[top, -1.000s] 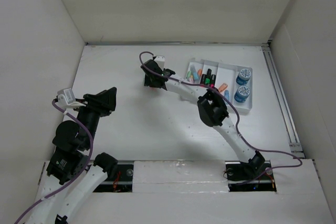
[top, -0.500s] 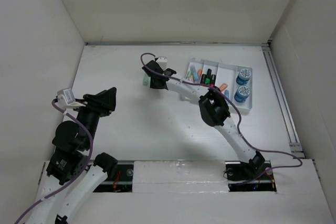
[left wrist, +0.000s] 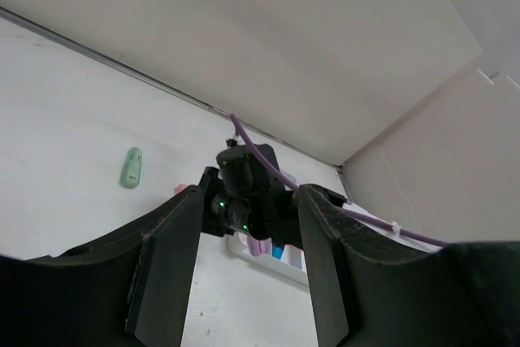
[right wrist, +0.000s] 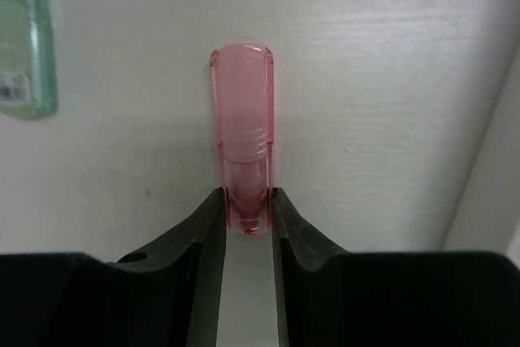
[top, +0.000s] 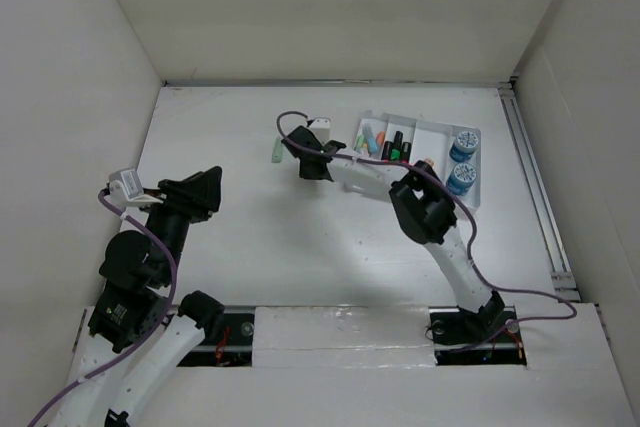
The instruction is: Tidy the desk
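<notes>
From above, the worktop (top: pixel 250 237) is a large, flat, matte white surface that fills the floor of the scene, closed in by plain white walls (top: pixel 330 7) on three sides. It carries no print. A white compartmented tray (top: pixel 472 205) sits toward its far right, holding coloured markers (top: pixel 385 143) and two blue-lidded tubs (top: pixel 464 144). The lids show a pale pattern too small to read. The right hand (top: pixel 300 151) reaches to the far middle of the worktop, just right of a pale green piece (top: pixel 275 151) lying flat there. The left hand (top: pixel 208 193) hangs over the near left part.

In the left wrist view, the left hand (left wrist: pixel 244 274) stands partly open, with nothing between its two dark fingers (left wrist: pixel 166 266). Beyond them the worktop (left wrist: pixel 65 119) runs smooth and white to the back wall, with the green piece (left wrist: pixel 132 166) lying on it, left of the right arm's dark head.

In the right wrist view, the right hand (right wrist: pixel 245 215) is closed narrowly on the near end of a translucent pink tube (right wrist: pixel 242 119), one finger (right wrist: pixel 203 237) on each side. The tube points straight away over the faintly grained white worktop (right wrist: pixel 366 79). The green piece (right wrist: pixel 28 38) lies at upper left, apart from the tube, and bears a small printed label that cannot be read.
</notes>
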### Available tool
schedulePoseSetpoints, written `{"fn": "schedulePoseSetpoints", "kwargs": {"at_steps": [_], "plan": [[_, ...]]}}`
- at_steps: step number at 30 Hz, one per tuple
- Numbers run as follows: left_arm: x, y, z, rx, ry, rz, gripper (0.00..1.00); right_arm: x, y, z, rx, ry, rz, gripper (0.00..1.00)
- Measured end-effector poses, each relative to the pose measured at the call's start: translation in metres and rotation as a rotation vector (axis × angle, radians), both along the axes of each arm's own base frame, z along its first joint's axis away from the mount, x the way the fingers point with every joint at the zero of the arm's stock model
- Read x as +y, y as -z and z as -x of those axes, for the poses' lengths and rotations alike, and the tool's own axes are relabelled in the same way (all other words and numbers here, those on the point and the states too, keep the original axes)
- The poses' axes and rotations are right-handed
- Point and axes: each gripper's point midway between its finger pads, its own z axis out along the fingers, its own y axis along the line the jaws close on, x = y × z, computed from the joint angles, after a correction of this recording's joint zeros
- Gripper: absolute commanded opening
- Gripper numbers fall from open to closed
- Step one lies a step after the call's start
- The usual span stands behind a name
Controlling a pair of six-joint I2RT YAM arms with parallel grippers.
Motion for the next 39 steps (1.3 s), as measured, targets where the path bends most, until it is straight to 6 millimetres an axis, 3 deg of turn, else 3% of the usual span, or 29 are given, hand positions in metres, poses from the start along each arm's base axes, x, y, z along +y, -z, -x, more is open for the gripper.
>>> {"fn": "schedulePoseSetpoints", "kwargs": {"at_steps": [4,5,8,10,13,15,17,20,21,24,28,29,30,31,33,34,37,38,39], "plan": [[0.000,0.000,0.000,0.000,0.001,0.000,0.46,-0.021,-0.013,0.027,-0.009,0.012,-0.083,0.13],[0.000,0.000,0.000,0.000,0.001,0.000,0.46,-0.037,-0.020,0.041,0.000,0.015,-0.075,0.13],[-0.001,0.000,0.000,0.000,0.005,0.000,0.46,-0.067,-0.068,0.051,-0.069,0.058,-0.228,0.13],[-0.002,0.000,0.001,-0.001,0.009,0.000,0.46,-0.101,-0.104,0.043,-0.149,0.124,-0.338,0.13],[-0.002,0.000,0.001,-0.002,0.011,0.000,0.46,-0.182,-0.137,0.028,-0.263,0.294,-0.439,0.13],[-0.002,0.000,0.001,-0.002,0.011,0.000,0.46,-0.232,-0.136,0.023,-0.299,0.406,-0.468,0.13],[-0.002,-0.001,0.001,-0.003,0.011,0.001,0.46,-0.276,-0.120,0.023,-0.295,0.505,-0.473,0.13],[-0.002,0.000,0.001,-0.002,0.012,0.000,0.46,-0.310,-0.090,0.030,-0.241,0.581,-0.466,0.31],[-0.002,0.000,0.001,-0.002,0.012,0.000,0.46,-0.314,-0.084,0.033,-0.222,0.590,-0.468,0.47],[-0.002,-0.001,0.001,-0.003,0.014,0.000,0.46,-0.315,-0.083,0.032,-0.210,0.586,-0.487,0.64],[-0.002,0.000,0.001,-0.002,0.014,-0.001,0.46,-0.308,-0.088,0.030,-0.211,0.559,-0.501,0.65],[-0.002,0.000,0.001,-0.002,0.014,-0.001,0.46,-0.303,-0.089,0.030,-0.212,0.547,-0.503,0.61],[-0.002,0.000,0.001,-0.002,0.014,-0.001,0.46,-0.295,-0.092,0.030,-0.212,0.526,-0.506,0.39],[-0.002,0.000,0.001,-0.003,0.015,-0.001,0.46,-0.284,-0.095,0.031,-0.212,0.496,-0.506,0.26],[-0.002,0.000,0.001,-0.003,0.015,-0.002,0.46,-0.257,-0.104,0.030,-0.215,0.432,-0.526,0.02],[-0.002,0.000,0.001,-0.003,0.014,-0.003,0.46,-0.238,-0.109,0.028,-0.216,0.387,-0.536,0.00],[-0.002,0.000,0.001,-0.003,0.014,-0.004,0.46,-0.167,-0.119,0.021,-0.204,0.252,-0.548,0.07],[-0.002,0.000,0.001,-0.003,0.014,-0.004,0.46,-0.140,-0.122,0.016,-0.204,0.211,-0.545,0.13],[-0.002,0.000,0.001,-0.003,0.014,-0.004,0.46,-0.113,-0.125,0.010,-0.206,0.175,-0.540,0.26]]}}
